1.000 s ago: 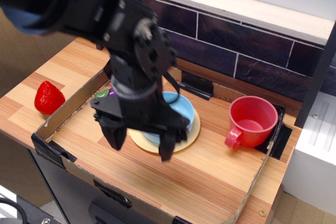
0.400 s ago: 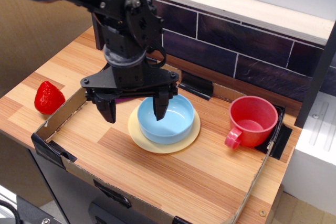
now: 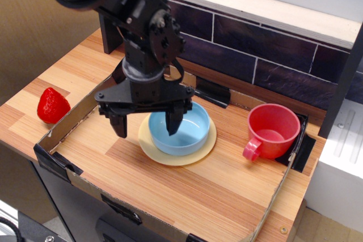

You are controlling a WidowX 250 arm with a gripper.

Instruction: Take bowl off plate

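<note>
A black robot gripper (image 3: pixel 146 123) hangs above a wooden tabletop (image 3: pixel 215 196) edged with low cardboard walls, its jaws spread wide and holding nothing. The light blue bowl (image 3: pixel 184 131) sits on the pale yellow plate (image 3: pixel 195 154) near the middle of the tabletop. The jaws straddle the bowl's near-left rim: one finger dips inside the bowl, the other stands outside it toward 9 o'clock, so the bowl's centre lies toward 3 o'clock from the jaws. A red cup (image 3: pixel 272 131) stands further toward 3 o'clock, a strawberry (image 3: pixel 52 106) at 9 o'clock outside the cardboard. No writing or brand is legible.
</note>
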